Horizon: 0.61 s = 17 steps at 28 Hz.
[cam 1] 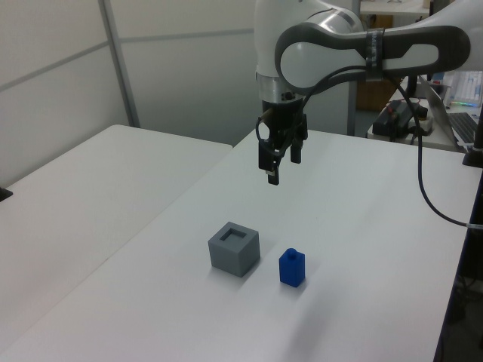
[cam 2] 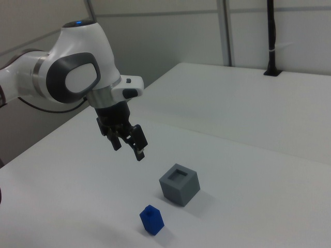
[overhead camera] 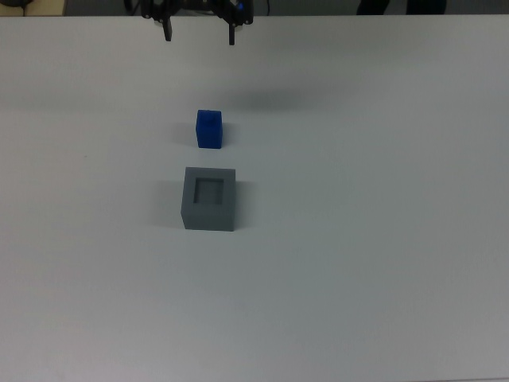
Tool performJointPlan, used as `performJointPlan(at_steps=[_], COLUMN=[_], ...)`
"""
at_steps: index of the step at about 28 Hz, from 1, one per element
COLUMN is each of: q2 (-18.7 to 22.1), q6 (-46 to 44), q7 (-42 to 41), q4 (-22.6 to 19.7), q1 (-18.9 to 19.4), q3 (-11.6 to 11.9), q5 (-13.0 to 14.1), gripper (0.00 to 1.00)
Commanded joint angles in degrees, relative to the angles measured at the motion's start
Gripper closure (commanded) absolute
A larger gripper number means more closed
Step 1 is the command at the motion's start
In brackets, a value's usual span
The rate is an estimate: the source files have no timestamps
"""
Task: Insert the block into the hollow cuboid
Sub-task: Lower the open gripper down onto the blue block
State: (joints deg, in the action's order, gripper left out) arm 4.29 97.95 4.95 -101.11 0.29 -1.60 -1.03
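The blue block [overhead camera: 209, 129] stands on the white table [overhead camera: 374, 263], just above the grey hollow cuboid [overhead camera: 210, 199] in the top view, with a small gap between them. The cuboid's square recess faces up and holds nothing. In the left view the block [cam 1: 292, 268] is right of the cuboid [cam 1: 234, 249]; in the right view the block [cam 2: 151, 219] lies nearer the camera than the cuboid [cam 2: 179, 184]. My gripper [overhead camera: 200, 36] [cam 1: 284, 170] [cam 2: 128, 150] hangs open and empty, well above the table and beyond the block.
A second white table [cam 1: 90, 188] adjoins at the left view's left. Black cables [cam 1: 430, 196] and desk equipment sit at the left view's right. A black post [cam 2: 270, 36] stands at the far table edge in the right view.
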Motion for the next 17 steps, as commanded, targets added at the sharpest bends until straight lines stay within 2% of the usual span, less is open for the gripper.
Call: performJointPlan(at_steps=[1,3,6,7,12,17], q2=[1.57,2.64,5.28,7.03,10.73,10.65], q6=[1.63,2.94,7.42,11.87,22.09,26.15], q7=[0.42,0.41,0.32,0.41,0.59,0.50], q4=[-4.05,-6.45,-12.51,-16.97,-28.23,-32.48], q1=[0.41,1.20,2.08,2.43,3.40,3.49], q3=[-0.16,-0.16,-0.16,-0.16,-0.25,-0.16], q5=[0.85,0.94,0.94,0.94,0.94,0.85], gripper=[0.00,0.00,0.00,0.00,0.00,0.00])
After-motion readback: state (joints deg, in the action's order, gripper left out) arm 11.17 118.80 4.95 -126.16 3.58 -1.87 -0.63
